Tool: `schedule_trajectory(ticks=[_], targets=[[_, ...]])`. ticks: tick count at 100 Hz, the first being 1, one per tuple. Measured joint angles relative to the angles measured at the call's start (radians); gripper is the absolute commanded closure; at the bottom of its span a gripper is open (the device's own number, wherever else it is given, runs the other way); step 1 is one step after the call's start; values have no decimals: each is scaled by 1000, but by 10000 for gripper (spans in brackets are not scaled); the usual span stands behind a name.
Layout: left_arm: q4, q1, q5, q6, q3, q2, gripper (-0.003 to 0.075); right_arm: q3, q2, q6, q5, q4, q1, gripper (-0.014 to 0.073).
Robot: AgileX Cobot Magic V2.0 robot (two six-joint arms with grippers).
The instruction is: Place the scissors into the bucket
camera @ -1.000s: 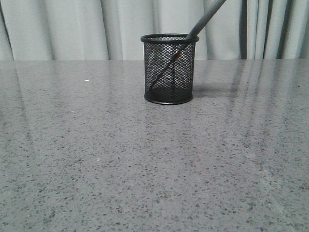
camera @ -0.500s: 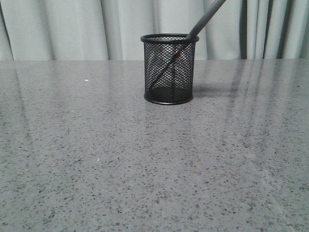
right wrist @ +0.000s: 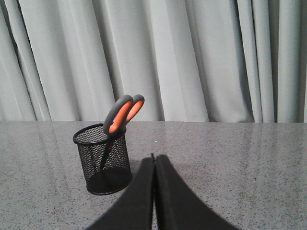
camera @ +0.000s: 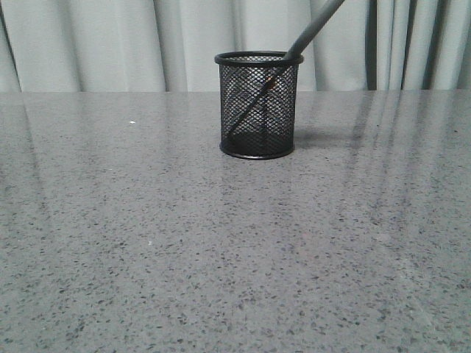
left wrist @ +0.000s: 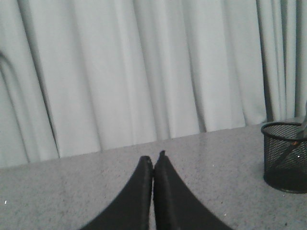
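You'll find the scissors (right wrist: pixel 122 115) standing blades-down in the bucket (right wrist: pixel 103 163) just right of frame centre, handles propped on its rim, so both grippers, left gripper (left wrist: pixel 153 160) and right gripper (right wrist: pixel 154 159), sit pressed together, empty.

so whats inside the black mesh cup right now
The scissors stand blades-down in the cup, leaning on its rim, with the orange-lined handles sticking out above it. Through the mesh the blades show only as a dark slanted line; the tips at the bottom can't be made out.

Pale pleated curtains (camera: pixel 110 44) hang behind a glossy grey speckled table (camera: pixel 221 257).
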Motion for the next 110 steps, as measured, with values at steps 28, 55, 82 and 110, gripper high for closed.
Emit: schedule_trajectory(ticks=[28,55,82,110], targets=[[-85,190,2,-2,175,-28,741,0,0,-1,0,0,0,638],[-102,240,-42,-2,212,-35,741,0,0,-1,4,0,0,638],[-135,240,-44,-2,212,-35,741,0,0,-1,4,0,0,638],[-136,240,-44,-2,212,-35,741,0,0,-1,4,0,0,638]])
